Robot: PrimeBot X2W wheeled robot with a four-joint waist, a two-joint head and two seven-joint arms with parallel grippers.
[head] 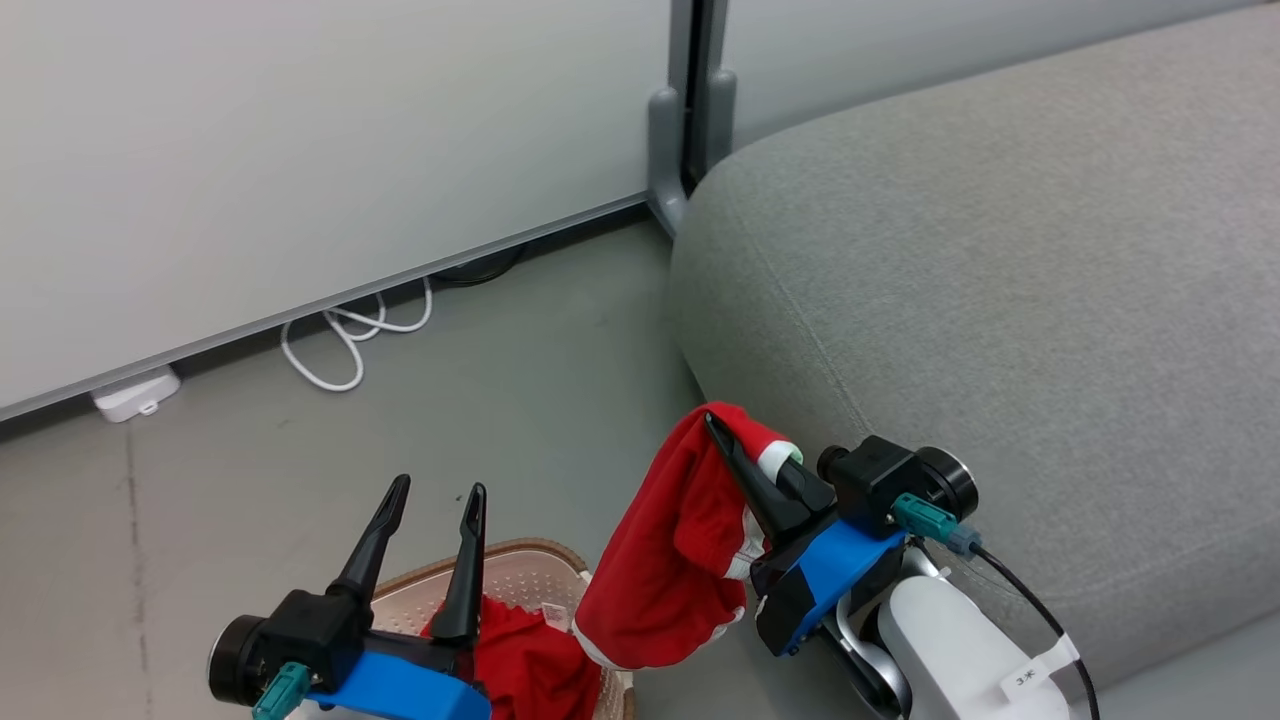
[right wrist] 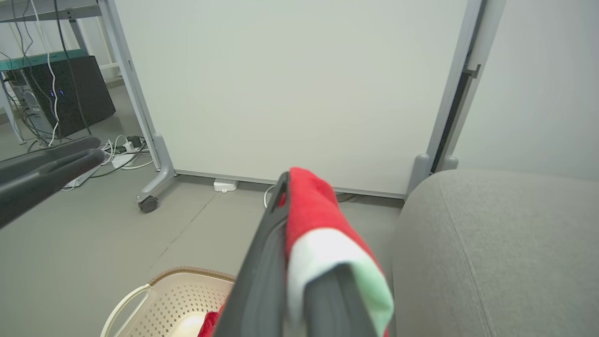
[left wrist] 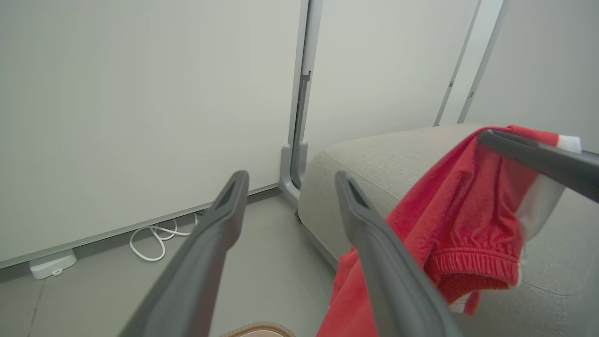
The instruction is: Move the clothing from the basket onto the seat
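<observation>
Crumpled red clothing (head: 660, 560) beside rounded fabric seat (head: 1000, 300)

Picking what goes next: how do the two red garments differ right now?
The lifted garment hangs from the shut right gripper beside the seat; the second garment lies bunched in the basket. The lifted garment is gripped; the second garment is free, near the open left gripper. Both are red.

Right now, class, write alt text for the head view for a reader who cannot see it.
The right gripper is shut on a red garment that hangs beside the grey seat. The left gripper is open by the basket, where a second red garment lies.
</observation>
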